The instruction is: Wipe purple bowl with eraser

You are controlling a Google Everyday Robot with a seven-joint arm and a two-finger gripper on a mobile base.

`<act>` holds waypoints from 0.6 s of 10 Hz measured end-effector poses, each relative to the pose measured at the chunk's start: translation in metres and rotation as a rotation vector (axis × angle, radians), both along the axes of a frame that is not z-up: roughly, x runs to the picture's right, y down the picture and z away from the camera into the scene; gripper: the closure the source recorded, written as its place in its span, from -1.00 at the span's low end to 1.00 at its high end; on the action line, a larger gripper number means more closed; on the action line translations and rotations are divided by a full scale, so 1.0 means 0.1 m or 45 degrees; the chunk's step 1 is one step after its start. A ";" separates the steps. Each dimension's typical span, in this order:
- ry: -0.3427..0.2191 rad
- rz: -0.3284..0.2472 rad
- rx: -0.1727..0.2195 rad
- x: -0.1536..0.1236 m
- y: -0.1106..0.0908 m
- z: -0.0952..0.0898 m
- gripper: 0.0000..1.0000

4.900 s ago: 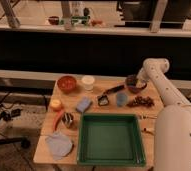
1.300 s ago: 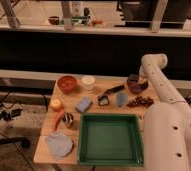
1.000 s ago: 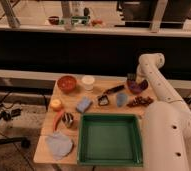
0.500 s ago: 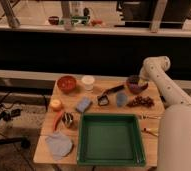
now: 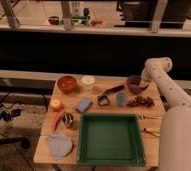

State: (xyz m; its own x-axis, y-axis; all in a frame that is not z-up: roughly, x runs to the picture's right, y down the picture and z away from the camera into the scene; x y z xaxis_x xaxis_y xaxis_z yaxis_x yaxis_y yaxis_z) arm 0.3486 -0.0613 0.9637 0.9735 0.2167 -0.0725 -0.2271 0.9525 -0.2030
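Observation:
The purple bowl sits at the back right of the wooden table. My white arm comes in from the lower right, bends above the table's far right corner and comes down at the bowl's right rim. The gripper is at that rim, low over the bowl and mostly hidden behind the arm's last link. The eraser is hidden; I cannot tell whether anything is held.
A green tray fills the front middle. Behind it lie a black brush, a small blue-grey cup, a blue sponge and a dark grape cluster. Orange-red bowl, white cup, grey cloth stand left.
The arm has moved only slightly over the last second, leaving the purple bowl about as covered as before. The objects on the table have not moved.

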 end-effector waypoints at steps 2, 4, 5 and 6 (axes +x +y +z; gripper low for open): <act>-0.007 0.002 -0.006 -0.01 0.02 0.04 0.73; -0.011 -0.006 0.004 -0.07 -0.02 0.06 0.73; -0.014 -0.013 0.013 -0.11 -0.06 0.06 0.73; -0.011 -0.020 0.020 -0.11 -0.09 0.05 0.73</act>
State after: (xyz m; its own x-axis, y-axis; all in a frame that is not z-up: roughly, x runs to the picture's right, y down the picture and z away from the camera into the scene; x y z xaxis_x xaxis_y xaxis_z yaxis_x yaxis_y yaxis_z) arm 0.3378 -0.0704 0.9690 0.9774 0.2025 -0.0611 -0.2106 0.9590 -0.1896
